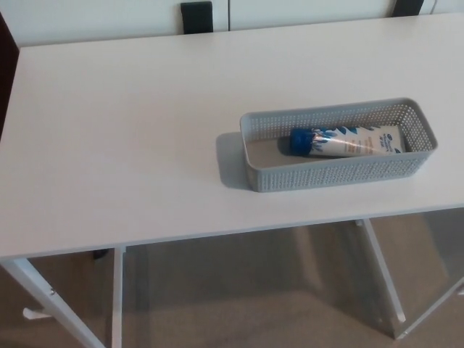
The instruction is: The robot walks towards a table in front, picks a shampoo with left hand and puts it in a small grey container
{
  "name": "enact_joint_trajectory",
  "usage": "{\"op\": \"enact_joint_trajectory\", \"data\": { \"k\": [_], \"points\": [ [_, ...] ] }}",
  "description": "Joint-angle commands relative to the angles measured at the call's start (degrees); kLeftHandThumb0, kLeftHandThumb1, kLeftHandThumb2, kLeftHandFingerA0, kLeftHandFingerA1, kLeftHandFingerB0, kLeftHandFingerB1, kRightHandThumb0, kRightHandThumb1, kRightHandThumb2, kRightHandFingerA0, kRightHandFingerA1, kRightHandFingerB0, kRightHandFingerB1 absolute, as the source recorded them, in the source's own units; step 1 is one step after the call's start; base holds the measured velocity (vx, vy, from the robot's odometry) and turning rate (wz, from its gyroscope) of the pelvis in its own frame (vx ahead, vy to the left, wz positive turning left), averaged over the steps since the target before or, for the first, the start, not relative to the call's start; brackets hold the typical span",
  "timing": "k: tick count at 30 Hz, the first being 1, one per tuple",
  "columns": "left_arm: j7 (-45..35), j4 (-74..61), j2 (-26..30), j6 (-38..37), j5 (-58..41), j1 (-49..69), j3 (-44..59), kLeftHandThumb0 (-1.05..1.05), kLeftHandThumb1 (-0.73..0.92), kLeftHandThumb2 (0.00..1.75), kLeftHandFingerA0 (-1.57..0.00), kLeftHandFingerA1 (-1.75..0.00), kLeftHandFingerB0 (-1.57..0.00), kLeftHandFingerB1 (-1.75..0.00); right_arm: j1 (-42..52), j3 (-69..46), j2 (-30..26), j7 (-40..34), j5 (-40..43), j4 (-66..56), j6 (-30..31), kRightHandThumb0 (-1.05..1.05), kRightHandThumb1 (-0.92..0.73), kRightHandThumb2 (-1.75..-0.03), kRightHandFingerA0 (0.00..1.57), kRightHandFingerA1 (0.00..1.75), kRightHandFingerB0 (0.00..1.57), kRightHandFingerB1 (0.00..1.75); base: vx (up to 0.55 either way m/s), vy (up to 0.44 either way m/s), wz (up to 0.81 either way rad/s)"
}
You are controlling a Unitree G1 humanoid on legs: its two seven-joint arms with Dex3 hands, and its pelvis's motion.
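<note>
Both hands are out of view, grip unknowable; shampoo [346, 141] lies inside container [326, 176]. Placing looks done; no further move seems needed.

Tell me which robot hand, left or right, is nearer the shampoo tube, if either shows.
Neither left nor right can be named: no robot hand is in view. The shampoo tube lies inside the grey container on the table.
</note>
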Motion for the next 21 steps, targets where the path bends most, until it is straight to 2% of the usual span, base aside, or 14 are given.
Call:
{"op": "enact_joint_trajectory", "data": {
  "k": [1,2,3,4,5,7,14,15,19,20,21],
  "points": [
    [17.0,17.8,-5.6,4.7,-4.7,-14.8,8.4,-0.46,0.5,0.87,-0.4,-0.58,-0.3,-0.51,-0.4,1.7,-1.3,-1.5,-2.1,1.8,1.7,-0.29,-0.66,-0.59,0.71,0.49,0.55,0.4,0.0,0.0,0.0],
    [18.0,18.3,-6.5,3.9,-5.0,-15.3,9.1,-0.46,0.5,0.87,-0.4,-0.58,-0.3,-0.51,-0.4,1.6,-1.3,-1.1,-1.8,1.9,1.7,-0.29,-0.66,-0.59,0.71,0.49,0.55,0.4,0.0,0.0,0.0],
    [17.9,18.6,-6.9,1.9,-5.5,-14.8,9.9,-0.52,0.5,0.88,-0.37,-0.57,-0.27,-0.5,0.0,1.8,-0.6,-1.3,-1.9,2.0,1.5,-0.36,-0.56,-0.76,0.68,0.59,0.52,0.51,0.0,0.0,0.0],
    [19.6,19.3,-8.1,-1.0,-4.3,-14.5,9.6,-0.56,0.69,0.61,-0.38,-0.41,-0.38,-0.37,0.2,1.9,-0.3,-1.5,-1.8,2.1,1.3,-0.36,-0.56,-0.76,0.69,0.6,0.52,0.51,0.0,0.0,0.0],
    [20.9,19.3,-8.9,-3.3,-2.6,-13.5,8.4,-0.67,0.71,0.62,-0.36,-0.37,-0.32,-0.33,0.5,1.9,-0.3,-1.5,-1.7,1.8,1.2,-0.36,-0.57,-0.77,0.71,0.61,0.53,0.51,0.0,0.0,0.0],
    [21.8,19.4,-9.6,-6.4,0.3,-12.0,6.2,-0.71,0.69,0.62,-0.34,-0.35,-0.28,-0.31,0.7,2.1,-0.4,-1.6,-1.7,1.4,1.0,-0.37,-0.57,-0.77,0.7,0.6,0.52,0.51,0.0,0.0,0.0],
    [21.3,21.4,-8.1,-7.5,0.8,-14.0,5.7,-0.75,0.7,0.62,-0.34,-0.36,-0.27,-0.31,-1.5,0.4,-0.8,-1.2,-0.3,1.3,2.0,-0.37,-0.56,-0.75,0.67,0.58,0.5,0.5,0.0,0.0,0.0],
    [18.8,22.0,-7.2,-6.7,0.2,-14.8,6.0,-0.72,0.57,0.87,-0.23,-0.46,-0.17,-0.42,-1.9,0.0,-0.9,-1.1,0.0,1.1,1.8,-0.27,-0.66,-0.59,0.7,0.48,0.53,0.4,0.0,0.0,0.0],
    [14.9,23.5,-5.7,-6.8,0.6,-15.6,5.2,-0.74,0.51,0.82,-0.2,-0.44,-0.16,-0.4,-2.6,-0.1,-1.0,-1.3,-0.4,0.9,2.5,-0.27,-0.67,-0.6,0.68,0.46,0.51,0.39,0.0,0.0,0.0],
    [14.9,23.7,-5.4,-7.2,1.1,-15.8,4.7,-0.73,0.6,0.59,-0.25,-0.32,-0.22,-0.29,-2.8,0.0,-0.9,-1.4,-0.5,0.8,2.7,-0.27,-0.67,-0.6,0.69,0.46,0.52,0.39,0.0,0.0,0.0],
    [14.9,23.6,-5.3,-7.7,1.6,-15.9,4.1,-0.72,0.57,0.58,-0.24,-0.32,-0.23,-0.29,-2.8,-0.1,-0.9,-1.4,-0.4,0.7,2.9,-0.36,-0.58,-0.75,0.67,0.56,0.49,0.48,0.0,0.0,0.0]
  ]
}}
